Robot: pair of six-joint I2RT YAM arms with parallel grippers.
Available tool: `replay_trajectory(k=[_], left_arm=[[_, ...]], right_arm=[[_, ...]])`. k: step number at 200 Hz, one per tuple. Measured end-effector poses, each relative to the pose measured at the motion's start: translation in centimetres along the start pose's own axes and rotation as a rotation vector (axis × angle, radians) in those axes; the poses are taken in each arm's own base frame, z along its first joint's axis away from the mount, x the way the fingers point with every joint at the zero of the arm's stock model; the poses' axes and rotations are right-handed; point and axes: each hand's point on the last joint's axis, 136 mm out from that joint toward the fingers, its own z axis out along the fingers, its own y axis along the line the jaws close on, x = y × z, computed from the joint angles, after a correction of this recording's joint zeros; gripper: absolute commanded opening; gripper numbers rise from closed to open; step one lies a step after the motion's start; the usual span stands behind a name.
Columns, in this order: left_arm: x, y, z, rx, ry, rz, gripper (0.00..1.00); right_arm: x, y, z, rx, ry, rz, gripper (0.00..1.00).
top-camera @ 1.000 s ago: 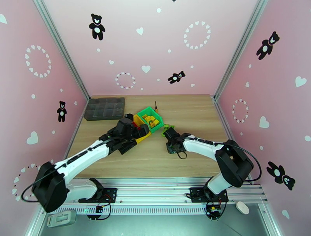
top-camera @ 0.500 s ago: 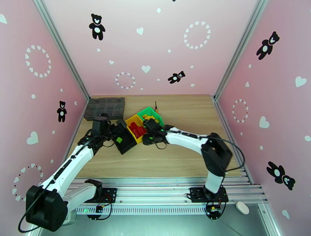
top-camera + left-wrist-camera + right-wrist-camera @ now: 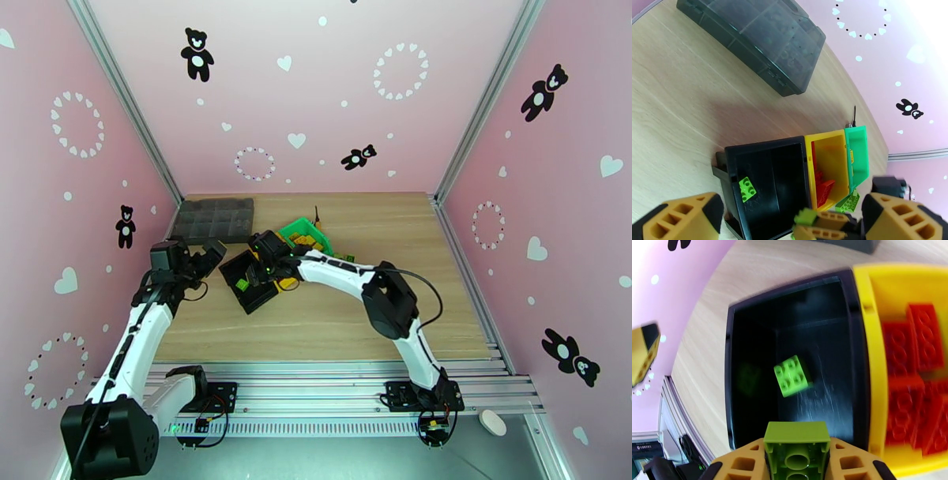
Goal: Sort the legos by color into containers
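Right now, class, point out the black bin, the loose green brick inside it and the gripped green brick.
black bin (image 3: pixel 750 334): right wrist view, inner wall.
loose green brick (image 3: pixel 792 375): right wrist view, studded top.
gripped green brick (image 3: pixel 796 433): right wrist view, smooth side.

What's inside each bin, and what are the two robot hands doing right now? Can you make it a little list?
Black bin: one green lego inside
Yellow bin: red legos inside
Right gripper: shut on a green brick, above the black bin
Left gripper: open, holding nothing, left of the bins
Grey tray: lying apart from the bins
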Motion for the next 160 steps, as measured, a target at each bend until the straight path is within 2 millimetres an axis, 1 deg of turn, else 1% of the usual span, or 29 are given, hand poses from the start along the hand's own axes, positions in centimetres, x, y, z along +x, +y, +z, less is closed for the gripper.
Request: replay_trajectory(k=[13,46,62,94,108,127,141,160], left_arm=[[0.2,-0.2,-0.1,0.012,0.008,0.001,0.98],[0.6,-0.4,-0.2,0.032,0.025,0.001,0.98],[0.8,-0.5,-0.3,0.039,0.030,0.001,0.98],[0.9,-1.0,-0.8,0.061,0.032,-0.001,0.98],[1.0,-1.3,-0.9,0.073,0.038,-0.006,0.98],[1.5,-1.7,-0.7,0.085,0.052,-0.003,0.98],[2.7,-2.4,-0.5,0.097,0.082,0.021,0.98],[5.1,-3.8,0.3,0.111,0.144,0.069,0.98]], right_arm=[[-0.5,0.3,0.3,-0.011,-0.005,-0.004,0.44],[-1.8,1.4,-0.3,-0.032,-0.023,-0.011,0.52],[-2.0,1.4,-0.5,-0.025,-0.028,-0.020,0.53],[-1.5,0.2,-1.0,0.039,-0.013,-0.036,0.53],[-1.1,-0.4,-2.1,0.075,-0.014,-0.046,0.53],[-1.0,-1.4,-4.3,0.121,-0.031,-0.059,0.53],[-0.9,-2.2,-6.3,0.154,-0.052,-0.064,0.54],[-1.2,-3.9,-9.4,0.199,-0.092,-0.051,0.55]])
